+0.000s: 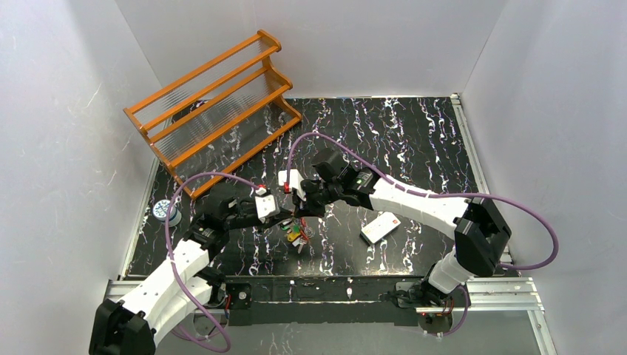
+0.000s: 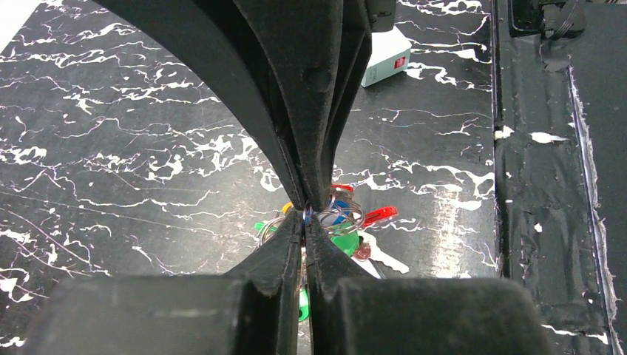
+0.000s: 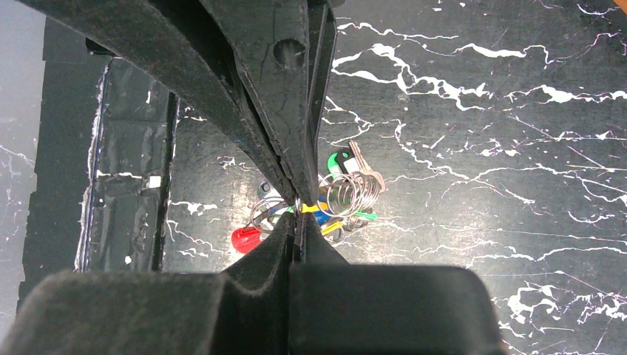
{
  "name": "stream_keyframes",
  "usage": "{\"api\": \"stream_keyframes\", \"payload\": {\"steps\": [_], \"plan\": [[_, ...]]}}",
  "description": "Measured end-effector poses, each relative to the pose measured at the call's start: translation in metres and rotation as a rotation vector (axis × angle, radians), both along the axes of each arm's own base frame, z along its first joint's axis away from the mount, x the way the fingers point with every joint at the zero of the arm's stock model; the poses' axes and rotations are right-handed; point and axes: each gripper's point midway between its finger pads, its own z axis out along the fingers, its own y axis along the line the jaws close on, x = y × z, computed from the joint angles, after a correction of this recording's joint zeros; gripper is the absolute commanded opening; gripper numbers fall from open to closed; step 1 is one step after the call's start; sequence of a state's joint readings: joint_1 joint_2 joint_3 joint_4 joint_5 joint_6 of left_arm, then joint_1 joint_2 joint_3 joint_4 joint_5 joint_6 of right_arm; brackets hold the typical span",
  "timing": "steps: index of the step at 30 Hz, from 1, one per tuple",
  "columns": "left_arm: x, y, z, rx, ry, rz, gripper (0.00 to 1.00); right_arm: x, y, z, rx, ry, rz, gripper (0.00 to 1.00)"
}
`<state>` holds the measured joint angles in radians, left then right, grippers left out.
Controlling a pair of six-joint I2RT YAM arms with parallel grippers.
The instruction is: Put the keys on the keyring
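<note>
The keys hang in a bunch above the black marbled table with coloured heads: red, green and blue. Thin silver loops of the keyring sit among them. My left gripper and right gripper meet tip to tip just above the bunch, and each is shut on a thin wire of the ring. In the right wrist view the ring coils, a red head and a green head show past the fingertips. In the top view the left gripper and right gripper touch.
A white box with a red mark lies right of the keys. An orange rack stands at the back left. A round blue-white object sits at the left edge. White walls enclose the table.
</note>
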<state>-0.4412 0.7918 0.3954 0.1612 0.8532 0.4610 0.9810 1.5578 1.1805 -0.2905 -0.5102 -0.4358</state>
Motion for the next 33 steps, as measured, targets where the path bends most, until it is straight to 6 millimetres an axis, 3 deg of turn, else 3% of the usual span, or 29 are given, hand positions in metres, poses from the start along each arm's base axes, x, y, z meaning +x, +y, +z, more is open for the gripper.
{"api": "stream_keyframes", "payload": {"steps": [2, 4, 7, 10, 21, 33], "plan": [[0.000, 0.000, 0.000, 0.001, 0.004, 0.000, 0.00, 0.000, 0.000, 0.000, -0.001, 0.000, -0.002, 0.06], [0.000, 0.000, 0.000, 0.002, 0.005, 0.000, 0.00, 0.000, 0.000, 0.000, -0.002, 0.000, -0.006, 0.26], [0.000, 0.000, 0.001, 0.002, 0.004, 0.001, 0.00, 0.001, 0.001, 0.001, 0.000, 0.001, -0.017, 0.47], [0.001, 0.001, 0.003, 0.002, -0.003, 0.009, 0.00, 0.006, 0.005, 0.004, 0.019, -0.015, -0.033, 0.55], [0.005, 0.005, 0.038, -0.097, -0.118, 0.079, 0.00, 0.007, -0.006, 0.029, 0.168, -0.054, -0.126, 0.60], [0.004, 0.010, 0.045, -0.321, -0.097, 0.194, 0.00, 0.002, -0.028, 0.073, 0.452, 0.022, -0.100, 0.50]]}}
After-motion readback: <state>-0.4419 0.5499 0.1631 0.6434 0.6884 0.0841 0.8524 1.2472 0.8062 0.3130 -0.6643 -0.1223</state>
